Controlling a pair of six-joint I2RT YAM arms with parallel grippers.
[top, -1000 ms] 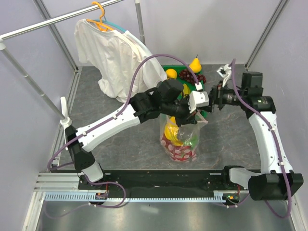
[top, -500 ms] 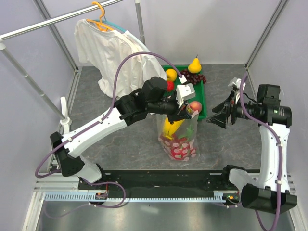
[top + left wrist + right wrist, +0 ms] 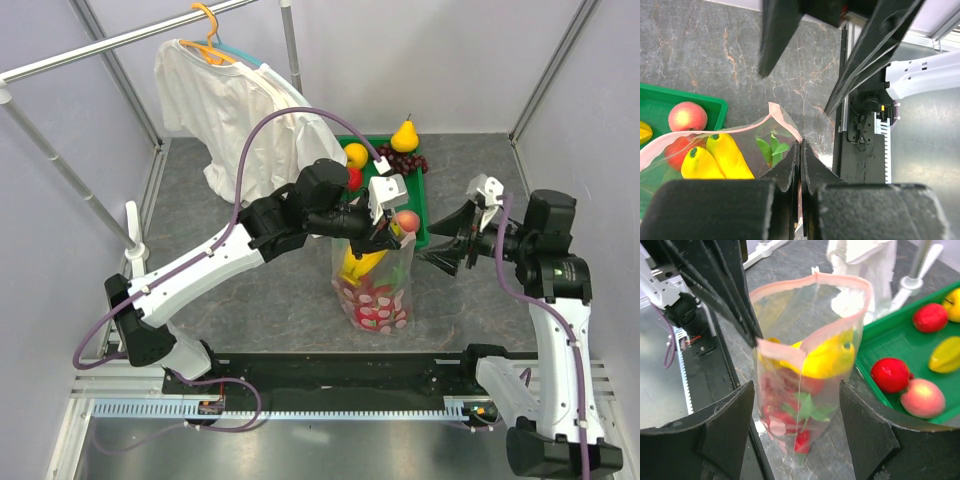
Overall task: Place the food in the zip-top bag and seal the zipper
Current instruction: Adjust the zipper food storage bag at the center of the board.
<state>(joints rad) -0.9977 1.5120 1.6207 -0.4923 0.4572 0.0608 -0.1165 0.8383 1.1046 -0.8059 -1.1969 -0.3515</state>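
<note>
while the left gripper (image 3: 800,150) pinches the pink zipper (image 3: 812,279), the thin, crinkly zip-top bag (image 3: 378,285) stands beside the green tray (image 3: 900,342), banana (image 3: 827,357) and dragon fruit (image 3: 375,312) inside. the right gripper (image 3: 443,253) gapes wide, apart from it. you should hold the stiffer strip; the film looks soft and slippery.

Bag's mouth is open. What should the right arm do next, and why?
Probably ease the right gripper forward onto the zipper, on its free side. It hangs open short of the zip-top bag, while the left gripper pinches the strip's other edge, and the mouth gapes above the banana.
</note>
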